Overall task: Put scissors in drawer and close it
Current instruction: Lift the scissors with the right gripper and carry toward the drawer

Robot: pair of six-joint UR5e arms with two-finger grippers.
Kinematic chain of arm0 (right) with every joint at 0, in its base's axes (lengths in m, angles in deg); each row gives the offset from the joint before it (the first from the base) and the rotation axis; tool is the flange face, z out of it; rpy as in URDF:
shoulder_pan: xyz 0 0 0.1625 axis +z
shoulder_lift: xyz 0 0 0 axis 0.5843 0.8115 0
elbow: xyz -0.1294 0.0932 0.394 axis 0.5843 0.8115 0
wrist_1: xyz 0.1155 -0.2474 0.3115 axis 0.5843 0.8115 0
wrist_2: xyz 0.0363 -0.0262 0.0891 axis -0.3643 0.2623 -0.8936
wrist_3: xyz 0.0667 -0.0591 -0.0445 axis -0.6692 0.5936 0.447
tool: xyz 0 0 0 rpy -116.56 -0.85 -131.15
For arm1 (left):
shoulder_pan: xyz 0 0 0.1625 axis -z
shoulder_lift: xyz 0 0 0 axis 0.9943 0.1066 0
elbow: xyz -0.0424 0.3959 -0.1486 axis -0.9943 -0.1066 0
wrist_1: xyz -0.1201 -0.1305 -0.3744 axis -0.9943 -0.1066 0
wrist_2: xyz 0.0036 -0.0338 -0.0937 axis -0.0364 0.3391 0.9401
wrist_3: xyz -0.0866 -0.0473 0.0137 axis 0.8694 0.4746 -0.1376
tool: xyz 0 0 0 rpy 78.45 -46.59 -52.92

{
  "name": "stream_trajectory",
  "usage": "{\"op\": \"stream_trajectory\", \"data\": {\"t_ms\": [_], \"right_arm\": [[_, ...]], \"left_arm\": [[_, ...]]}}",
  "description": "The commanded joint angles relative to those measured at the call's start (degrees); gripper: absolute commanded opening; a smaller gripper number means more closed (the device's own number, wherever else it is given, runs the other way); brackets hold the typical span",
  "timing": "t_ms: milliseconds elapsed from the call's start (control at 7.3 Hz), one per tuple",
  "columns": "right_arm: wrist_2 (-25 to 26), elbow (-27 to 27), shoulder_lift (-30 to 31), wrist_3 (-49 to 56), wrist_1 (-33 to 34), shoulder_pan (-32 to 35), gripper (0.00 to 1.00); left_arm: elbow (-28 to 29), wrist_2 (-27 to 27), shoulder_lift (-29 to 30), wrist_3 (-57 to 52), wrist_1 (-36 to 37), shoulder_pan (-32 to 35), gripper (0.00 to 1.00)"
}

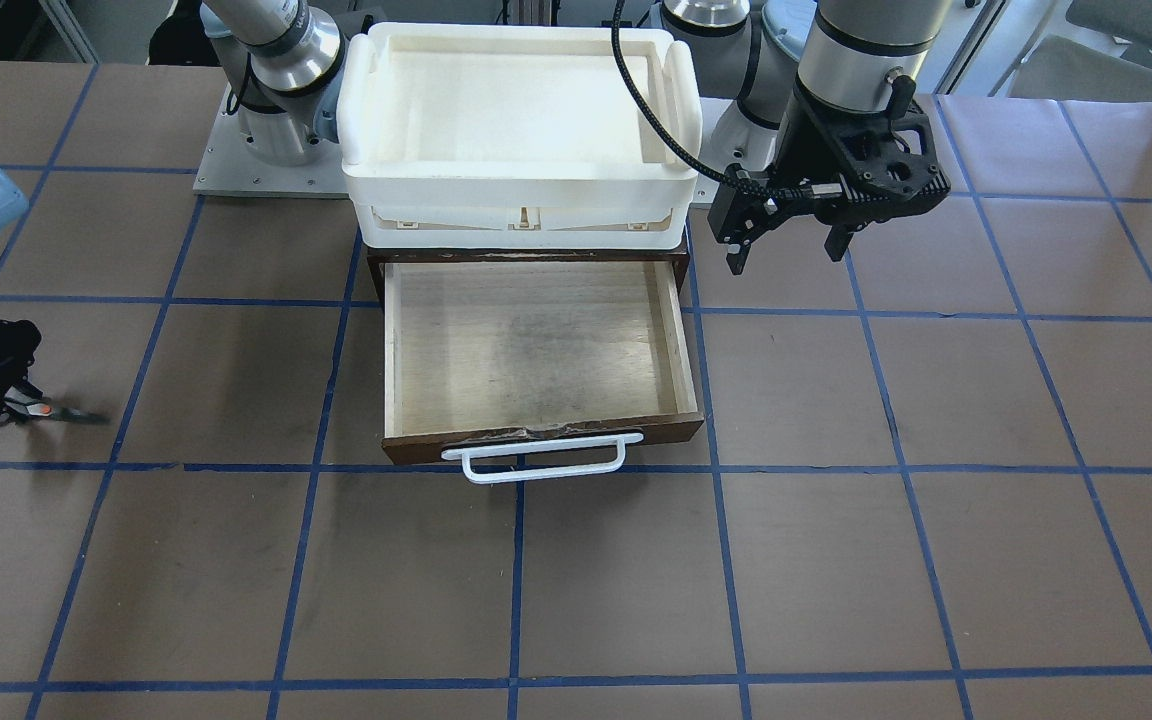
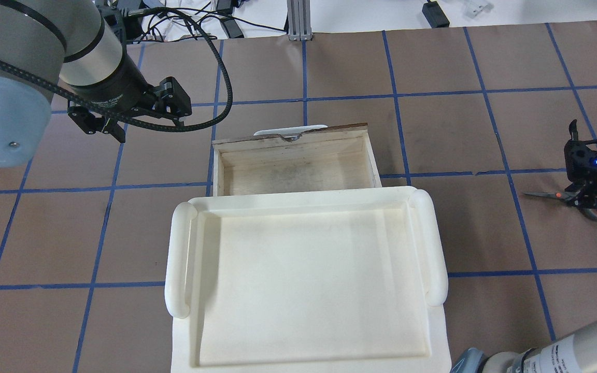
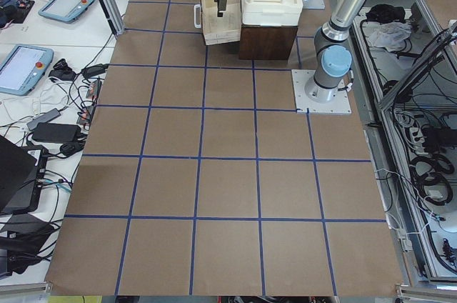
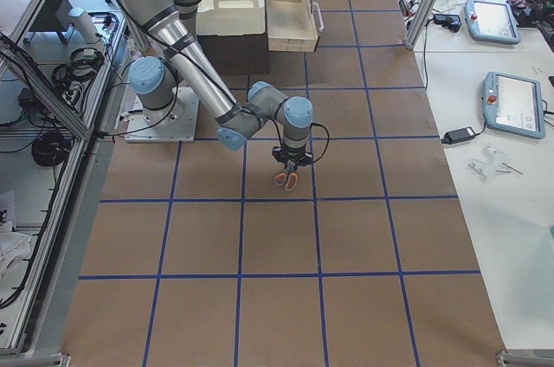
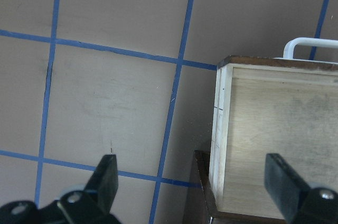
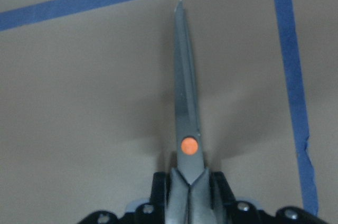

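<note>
The scissors are clamped between my right gripper's fingers just behind the orange pivot, with the closed dark blades pointing sideways toward the drawer, low over the brown table. They also show in the front view and the overhead view, far out to the drawer's side. The drawer stands pulled open and empty, its white bar handle facing away from the robot; it also shows in the overhead view. My left gripper is open and empty, hovering beside the drawer's back corner.
A large white plastic tray sits on the dark cabinet above the drawer and overhangs its back part. Blue tape lines grid the brown table. Both arm bases stand behind the cabinet.
</note>
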Motion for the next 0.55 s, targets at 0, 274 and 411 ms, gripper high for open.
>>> {"op": "stream_trajectory", "data": {"t_ms": [0,274,411], "right_arm": [[0.77,4.12,1.78,-0.34,-3.86,0.18,0.0],[-0.19,10.27,8.27,-0.6,-16.06,4.1,0.0],[-1.06,10.73,11.61,-3.65,-19.24,9.09,0.0]], "left_arm": [[0.0,0.0,0.05,0.0,0.09,0.0,1.0],[0.0,0.0,-0.03,0.0,0.09,0.0,1.0],[0.0,0.0,-0.03,0.0,0.09,0.0,1.0]]}}
